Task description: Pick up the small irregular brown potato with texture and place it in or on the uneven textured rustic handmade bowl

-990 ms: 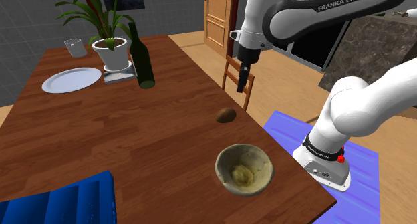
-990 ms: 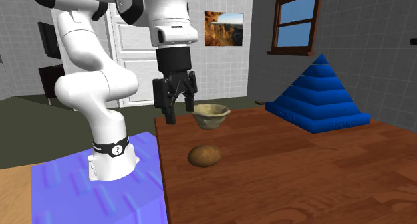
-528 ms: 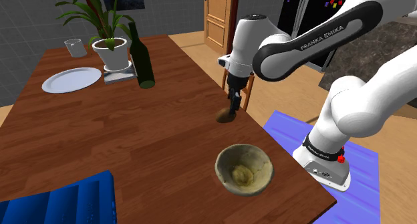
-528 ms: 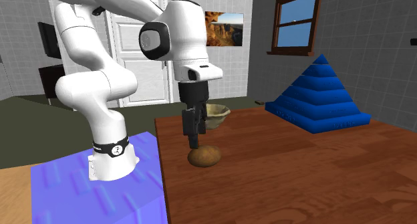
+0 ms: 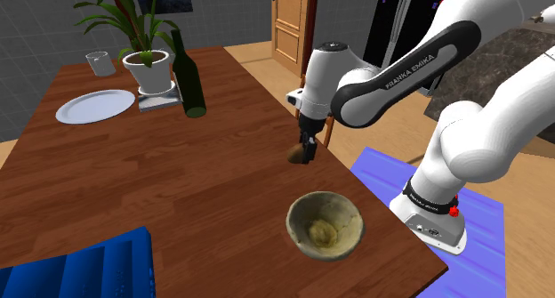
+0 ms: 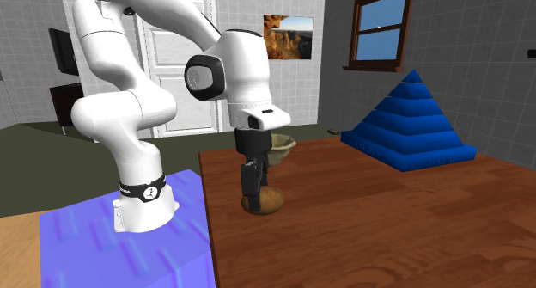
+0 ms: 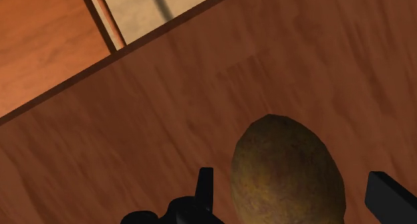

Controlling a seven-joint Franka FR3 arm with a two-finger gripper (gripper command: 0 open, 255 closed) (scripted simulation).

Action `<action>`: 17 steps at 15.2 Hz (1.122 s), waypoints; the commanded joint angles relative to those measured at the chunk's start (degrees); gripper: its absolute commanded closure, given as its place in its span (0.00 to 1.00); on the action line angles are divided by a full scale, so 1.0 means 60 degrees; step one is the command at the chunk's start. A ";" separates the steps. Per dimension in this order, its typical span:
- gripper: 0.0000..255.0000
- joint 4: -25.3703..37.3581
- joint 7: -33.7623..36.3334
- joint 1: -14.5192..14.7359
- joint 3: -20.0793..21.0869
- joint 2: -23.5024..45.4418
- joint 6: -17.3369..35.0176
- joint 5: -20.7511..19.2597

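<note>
Shoulder high over table [image 5: 178, 189], second low opposite — wrist close above potato [image 7: 287, 169]

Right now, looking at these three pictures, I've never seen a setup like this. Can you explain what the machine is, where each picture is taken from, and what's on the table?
It is a white robot arm on a stand, ending in a black two-finger gripper. One picture looks down over the wooden table from beside the stand, one looks low across the table, and one comes from a camera on the hand itself. On the table are a brown potato, a rough beige bowl, a plate, a glass, a potted plant, a dark bottle and a blue stepped pyramid. The gripper is down around the potato, its fingers apart and not touching it, so nothing is held.
</note>
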 commanded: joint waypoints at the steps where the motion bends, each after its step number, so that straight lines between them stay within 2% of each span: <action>1: 0.00 -0.0025 0.0013 -0.0009 0.0016 0.0134 0.0165 -0.0010; 8: 0.00 -0.0023 0.0014 -0.0009 0.0016 0.0133 0.0162 -0.0010; 9: 1.00 -0.0023 0.0014 -0.0009 0.0016 0.0133 0.0162 -0.0010; 17: 1.00 -0.0023 0.0014 -0.0009 0.0016 0.0133 0.0162 -0.0010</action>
